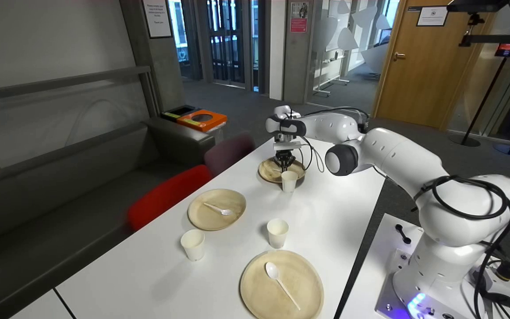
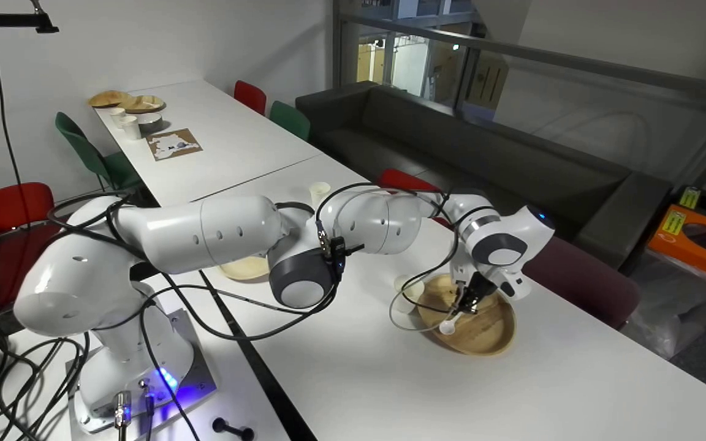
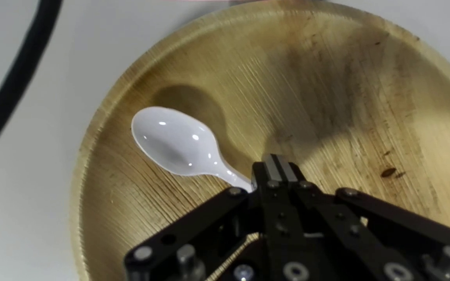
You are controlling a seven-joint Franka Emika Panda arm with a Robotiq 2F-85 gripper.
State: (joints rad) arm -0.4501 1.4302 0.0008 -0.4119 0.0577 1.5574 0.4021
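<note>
The jaws of the pincer (image 3: 279, 162) are together. The white spoon (image 3: 176, 142) is over the tan plate (image 3: 240, 82), its bowl left of the fingertips in the wrist view; the handle passes out of sight at a finger, so clamping cannot be confirmed. Both exterior views show a cup (image 1: 289, 181) beside the plate; the wrist view does not. A brown board (image 2: 187, 135) on the bench (image 2: 236, 141) appears in an exterior view only.

dark sofa (image 1: 82, 186): near red chair (image 1: 168, 197) | orange bin top (image 1: 198, 126): by sofa | wooden door (image 1: 425, 75): notice (image 1: 432, 16) posted
</note>
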